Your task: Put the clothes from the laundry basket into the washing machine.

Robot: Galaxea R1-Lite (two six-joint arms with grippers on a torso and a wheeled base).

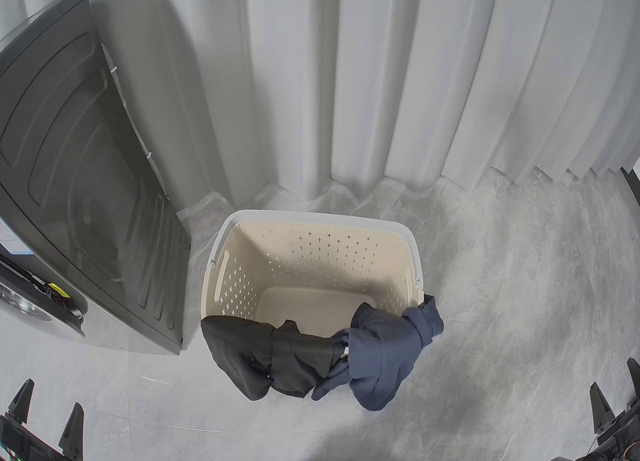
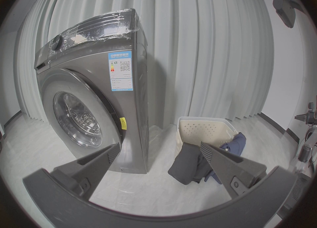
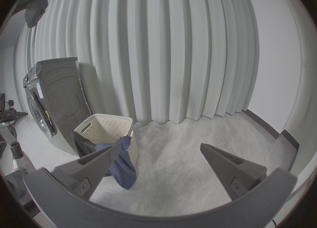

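1. Head view first: the laundry basket [image 1: 313, 217] stands on the floor [image 1: 520, 296] just beside the washing machine [image 1: 80, 169]. Two pieces hang over its near rim, a black garment [image 1: 263, 356] and a blue garment [image 1: 387, 349], touching in the middle. The basket's bottom looks bare. The left gripper [image 1: 48, 410] and right gripper [image 1: 615, 386] sit low at the near edge, well apart from the clothes, jaws apart and empty.

2. Left wrist view now: here's the machine's front, and its round door [image 2: 77, 120] stands ajar. I'd judge nothing has gone in and the door needs opening wider first. The left jaws are spread wide with nothing between them. Both garments are draped on the basket beyond.

3. Right wrist view: the right jaws are wide apart too, holding nothing. The blue garment [image 3: 123, 169] hangs down the outside of the basket wall. My call is that the task is at its very start, with the door to open wider and both garments to grasp and load.
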